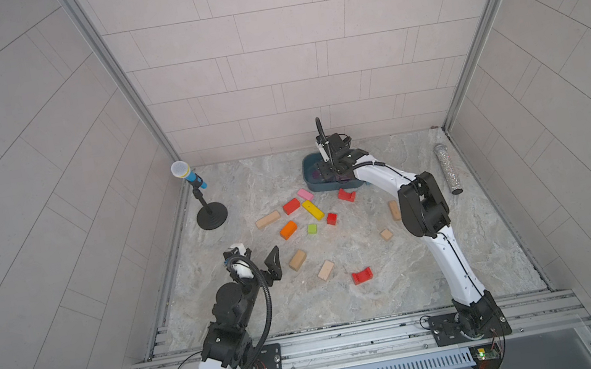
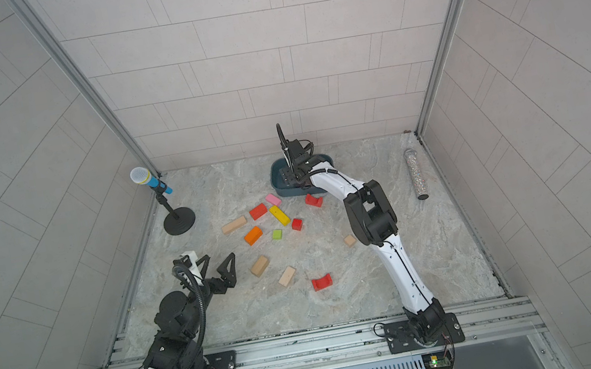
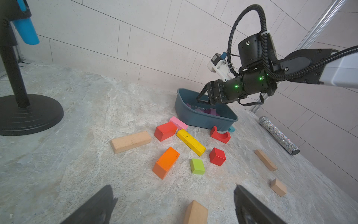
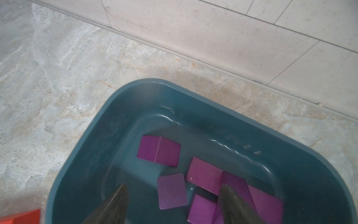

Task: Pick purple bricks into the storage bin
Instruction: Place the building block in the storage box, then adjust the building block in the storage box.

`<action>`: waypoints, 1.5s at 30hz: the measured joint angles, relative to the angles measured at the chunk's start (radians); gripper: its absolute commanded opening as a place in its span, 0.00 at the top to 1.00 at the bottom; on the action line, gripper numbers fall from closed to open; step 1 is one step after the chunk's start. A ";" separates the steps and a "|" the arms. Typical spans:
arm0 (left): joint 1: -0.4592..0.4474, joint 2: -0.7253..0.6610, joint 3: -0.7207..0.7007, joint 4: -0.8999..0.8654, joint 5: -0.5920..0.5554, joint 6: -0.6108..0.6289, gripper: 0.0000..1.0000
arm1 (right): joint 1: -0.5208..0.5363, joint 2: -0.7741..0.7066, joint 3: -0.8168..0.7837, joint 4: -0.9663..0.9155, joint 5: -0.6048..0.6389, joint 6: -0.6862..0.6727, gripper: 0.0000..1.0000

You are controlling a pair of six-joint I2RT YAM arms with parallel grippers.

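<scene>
The dark teal storage bin stands at the back of the table. Several purple bricks lie on its floor. My right gripper reaches down into the bin and is open. A paler, blurred purple brick shows between and beyond its fingers, and neither finger touches it. My left gripper is open and empty near the front left, over bare table.
Pink, red, yellow, orange, green and plain wooden blocks lie scattered mid-table. A microphone on a black stand is at the back left. A glitter microphone lies at the right.
</scene>
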 measured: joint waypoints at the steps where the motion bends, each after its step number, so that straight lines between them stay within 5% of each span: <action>1: 0.000 0.000 0.000 0.000 0.000 0.000 0.00 | -0.007 0.000 0.000 -0.004 0.001 0.004 0.22; 16: 0.000 0.014 0.000 0.007 0.000 0.000 0.00 | -0.077 -0.008 -0.090 0.002 -0.017 0.052 0.23; 27: 0.000 0.028 0.000 0.009 0.000 0.000 0.00 | -0.076 -0.016 -0.146 0.048 -0.174 0.126 0.28; 45: 0.000 0.030 0.000 0.022 0.000 0.000 0.00 | -0.053 -0.239 -0.294 0.148 -0.198 0.122 0.28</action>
